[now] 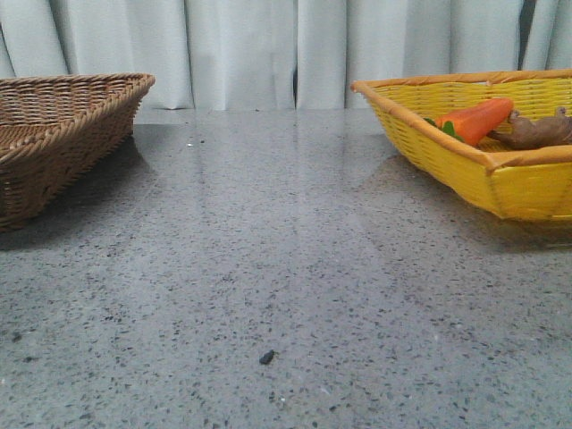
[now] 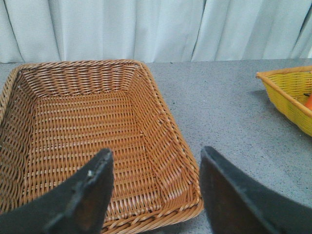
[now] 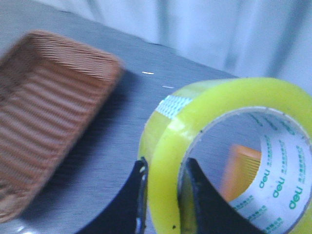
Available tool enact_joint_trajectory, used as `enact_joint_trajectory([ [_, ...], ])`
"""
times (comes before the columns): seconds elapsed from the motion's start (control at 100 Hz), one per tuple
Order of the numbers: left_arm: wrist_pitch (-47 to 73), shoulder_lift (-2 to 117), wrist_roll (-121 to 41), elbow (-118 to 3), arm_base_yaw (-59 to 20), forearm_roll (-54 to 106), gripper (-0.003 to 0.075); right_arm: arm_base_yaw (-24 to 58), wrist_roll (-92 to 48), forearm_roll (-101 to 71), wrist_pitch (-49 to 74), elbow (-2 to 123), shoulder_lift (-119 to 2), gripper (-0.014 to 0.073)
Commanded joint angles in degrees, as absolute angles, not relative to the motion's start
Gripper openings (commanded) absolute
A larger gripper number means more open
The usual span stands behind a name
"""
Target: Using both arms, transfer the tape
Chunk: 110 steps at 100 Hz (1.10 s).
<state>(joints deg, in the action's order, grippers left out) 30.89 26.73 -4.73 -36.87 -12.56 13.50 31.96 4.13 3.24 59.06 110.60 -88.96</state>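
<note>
Pale curtain backdrop, grey speckled worktop point(image 1: 286, 268). Front view: brown wicker basket point(image 1: 54, 134) on the left, yellow basket point(image 1: 483, 143) on the right holding an orange carrot point(image 1: 478, 119) and a brownish item I can't identify. Neither arm nor the tape shows in the front view.

Right wrist view: the right gripper point(image 3: 163, 195) is clamped on the tape point(image 3: 214, 141), one finger outside the roll wall and one inside the core, roll lifted off the worktop, picture blurred. Brown basket visible beyond it.

Left wrist view: the left gripper point(image 2: 156, 195) has its jaws spread wide, nothing between them, hovering over the near edge of the brown basket, which looks empty.

Progress judgement: pickup by the right arm done. Handover to the left gripper not yet done, nor any placement, probably into the brown basket. Roughly a third through.
</note>
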Motion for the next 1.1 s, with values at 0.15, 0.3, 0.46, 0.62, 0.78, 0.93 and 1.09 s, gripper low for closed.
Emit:
enact_joint_trajectory([
  [0.15,26.94,27.34,-4.79,-38.28,-13.11,15.51,0.0367,37.61,3.76,4.24,57.08,112.42,-100.36,-0.0066],
  [0.3,28.18,27.34,-4.79,-38.28,-13.11,15.88,0.0367,37.61,3.76,7.06,61.04,112.42,-108.22,-0.0066],
  [0.46,28.94,27.34,-4.94,-38.28,-13.11,15.88,0.0367,37.61,4.01,6.65,60.96,112.42,-110.98,-0.0055],
  [0.62,30.24,27.67,-11.67,-38.28,-13.11,17.60,0.0367,37.61,4.01,5.55,60.76,113.17,-109.46,0.0188],
  [0.78,30.62,31.45,-19.92,-40.17,-13.11,26.07,0.0367,37.61,4.01,5.55,63.78,113.94,-104.44,0.0424],
  [0.93,32.93,39.03,-25.54,-45.98,-13.21,31.57,0.0367,37.61,4.01,4.10,66.06,112.98,-94.22,0.0199],
  [1.09,34.70,48.29,-26.89,-55.00,-17.02,31.56,0.0367,37.72,3.78,3.05,63.37,107.24,-79.46,-0.0072],
])
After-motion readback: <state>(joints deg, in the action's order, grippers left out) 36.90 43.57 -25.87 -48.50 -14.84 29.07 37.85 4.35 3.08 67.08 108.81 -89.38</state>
